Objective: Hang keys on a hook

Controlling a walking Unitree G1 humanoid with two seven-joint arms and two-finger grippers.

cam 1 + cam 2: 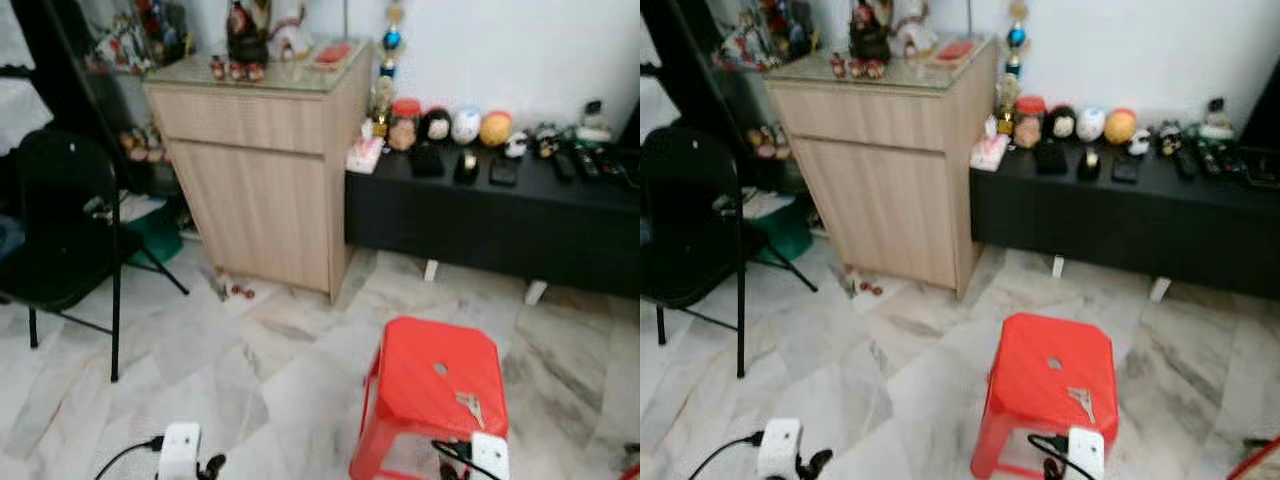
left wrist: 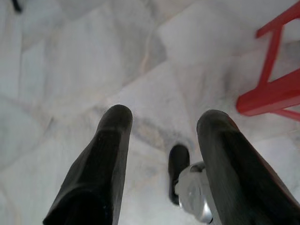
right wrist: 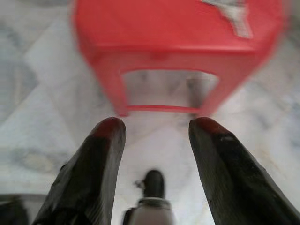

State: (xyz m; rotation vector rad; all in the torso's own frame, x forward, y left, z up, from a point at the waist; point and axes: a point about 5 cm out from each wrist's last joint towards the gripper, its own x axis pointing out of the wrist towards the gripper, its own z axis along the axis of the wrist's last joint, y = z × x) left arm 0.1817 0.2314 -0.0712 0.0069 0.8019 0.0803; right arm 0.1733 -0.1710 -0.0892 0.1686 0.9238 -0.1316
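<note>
A bunch of silver keys (image 1: pixel 471 405) lies on the seat of a red plastic stool (image 1: pixel 420 372) low and right of centre, on its near right part. In the right wrist view the keys (image 3: pixel 234 13) lie on the stool (image 3: pixel 164 28) beyond my right gripper (image 3: pixel 157 126), whose fingers stand open and hold nothing. My left gripper (image 2: pixel 164 122) is open over the bare floor, with a leg of the stool (image 2: pixel 274 89) off to one side. Both wrists (image 1: pixel 180 448) sit at the bottom edge of the eye views.
A wooden cabinet (image 1: pixel 260 180) stands against the wall ahead, its top crowded with figurines. A low black bench (image 1: pixel 490 215) with small round figures and small items runs to its right. A black folding chair (image 1: pixel 60 230) stands at the left. The floor is pale marble tile (image 1: pixel 280 370).
</note>
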